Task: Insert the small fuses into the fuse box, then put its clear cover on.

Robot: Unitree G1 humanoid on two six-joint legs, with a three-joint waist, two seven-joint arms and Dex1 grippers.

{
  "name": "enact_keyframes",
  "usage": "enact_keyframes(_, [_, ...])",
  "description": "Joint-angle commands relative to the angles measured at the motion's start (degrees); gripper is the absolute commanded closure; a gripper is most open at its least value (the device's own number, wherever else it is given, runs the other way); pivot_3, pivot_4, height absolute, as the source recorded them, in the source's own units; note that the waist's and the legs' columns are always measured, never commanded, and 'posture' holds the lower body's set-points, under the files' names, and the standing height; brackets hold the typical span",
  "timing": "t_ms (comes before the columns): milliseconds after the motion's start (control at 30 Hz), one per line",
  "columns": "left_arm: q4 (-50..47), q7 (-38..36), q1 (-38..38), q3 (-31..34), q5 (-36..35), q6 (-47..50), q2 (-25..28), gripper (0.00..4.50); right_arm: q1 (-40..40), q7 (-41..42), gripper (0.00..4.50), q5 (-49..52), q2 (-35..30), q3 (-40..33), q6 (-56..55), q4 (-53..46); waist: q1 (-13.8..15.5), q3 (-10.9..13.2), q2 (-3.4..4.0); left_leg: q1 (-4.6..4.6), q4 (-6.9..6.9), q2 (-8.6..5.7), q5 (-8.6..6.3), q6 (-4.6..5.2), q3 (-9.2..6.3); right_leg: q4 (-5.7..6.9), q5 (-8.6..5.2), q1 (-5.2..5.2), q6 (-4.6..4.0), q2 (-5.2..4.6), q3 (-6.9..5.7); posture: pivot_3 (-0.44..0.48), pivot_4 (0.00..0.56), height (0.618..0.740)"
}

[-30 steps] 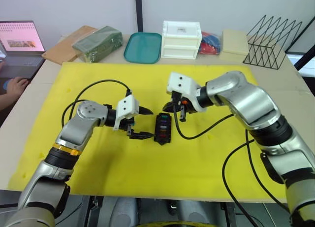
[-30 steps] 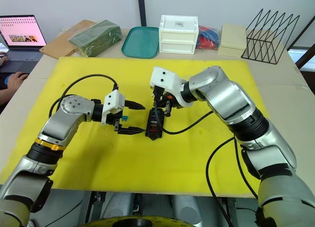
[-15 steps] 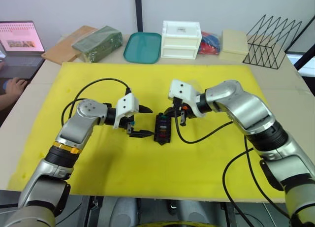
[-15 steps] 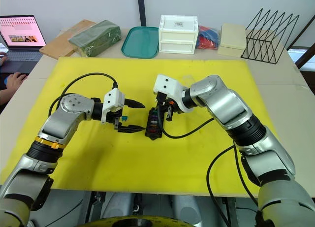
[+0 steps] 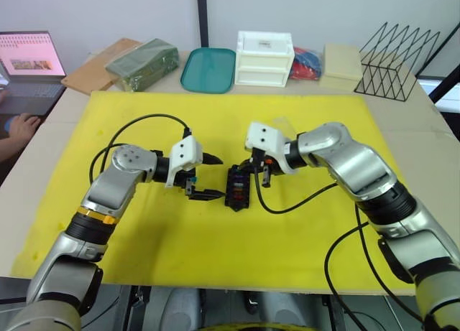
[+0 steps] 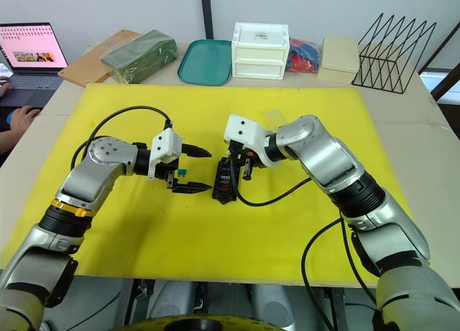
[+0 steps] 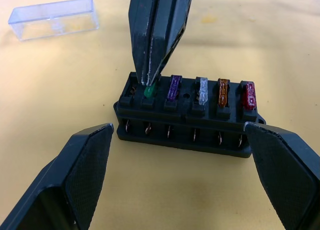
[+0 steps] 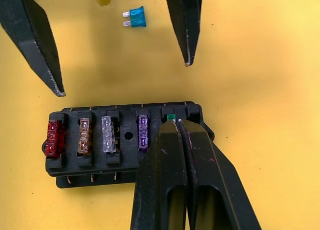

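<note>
Yellow mat carrying the fuse box at centre; red, orange, grey and purple fuses sitting in its slots. Right gripper, fingers pressed together, is bearing down on the green fuse. Left gripper is resting spread wide beside the box, holding nothing. Teal fuse lying loose near it; clear cover lying apart. Fuses likely light, slippery; grip by the plastic head. Green fuse's seating depth is hidden by the fingers

Head overhead, wrists near fuse box
</note>
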Motion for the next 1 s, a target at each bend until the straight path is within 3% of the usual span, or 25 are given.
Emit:
enact_keyframes(33, [-1.73, 0.21, -0.21, 1.73, -0.44, -0.65, 0.26, 0.00, 1.27, 0.60, 4.47, -1.37, -0.50, 2.44, 1.06, 0.42, 0.00, 0.00, 0.00, 0.00, 0.00, 0.00, 0.00, 0.00, 0.00, 0.00, 0.00, 0.00, 0.00, 0.00, 0.00, 0.000, 0.150, 0.740])
enact_keyframes(433, [-6.28, -0.38, 0.04, 6.35, -4.90, 4.41, 3.21, 0.00, -1.99, 1.84, 4.47, 7.79, -0.96, -11.00, 3.29, -7.29, 0.02, 0.02, 0.01, -0.10, 0.00, 0.01, 0.00, 0.00, -0.01, 0.00, 0.00, -0.11, 0.00, 0.00, -0.01, 0.000, 0.150, 0.740])
enact_keyframes(533, [-9.06, -0.89, 1.10, 9.96, -8.44, 8.67, 6.22, 0.00, -0.38, 3.07, 4.47, 9.10, -3.94, -13.57, 1.73, -9.65, 0.00, 0.02, 0.01, -0.09, 0.00, 0.01, 0.00, 0.00, -0.01, -0.01, 0.00, -0.10, 0.00, -0.01, 0.00, 0.000, 0.150, 0.740])
enact_keyframes(633, [-10.80, -2.61, 4.39, 15.18, -11.93, 14.23, 13.05, 0.00, 3.66, 5.72, 4.47, 10.99, -9.64, -17.81, -0.50, -12.23, -0.03, 0.03, 0.00, -0.12, -0.01, 0.03, 0.00, 0.01, -0.02, -0.05, 0.00, -0.12, 0.01, 0.00, -0.01, 0.000, 0.150, 0.740])
enact_keyframes(733, [-10.00, -3.86, 7.70, 19.40, -13.79, 17.23, 18.99, 0.00, 8.11, 8.26, 3.93, 13.17, -15.09, -22.13, -2.07, -13.80, 0.00, 0.04, 0.00, -0.11, -0.04, 0.03, 0.00, 0.01, 0.00, -0.07, -0.01, -0.13, 0.01, 0.00, -0.01, 0.000, 0.150, 0.740])
enact_keyframes(833, [-7.56, -5.68, 11.63, 23.55, -14.23, 18.48, 24.49, 0.00, 13.42, 10.34, 2.92, 14.00, -21.11, -27.24, -3.76, -12.70, 0.04, 0.05, 0.00, -0.08, -0.04, 0.02, 0.00, 0.01, 0.02, -0.08, -0.01, -0.10, 0.01, -0.02, 0.00, 0.000, 0.150, 0.740])
enact_keyframes(1000, [-3.18, -6.55, 14.36, 26.32, -13.83, 17.83, 27.52, 0.00, 19.50, 10.62, 1.10, 13.03, -26.30, -31.40, -7.25, -9.76, 0.07, 0.05, 0.00, -0.07, -0.04, 0.02, 0.00, 0.01, 0.05, -0.13, -0.02, -0.07, 0.01, 0.01, -0.01, 0.000, 0.150, 0.740])
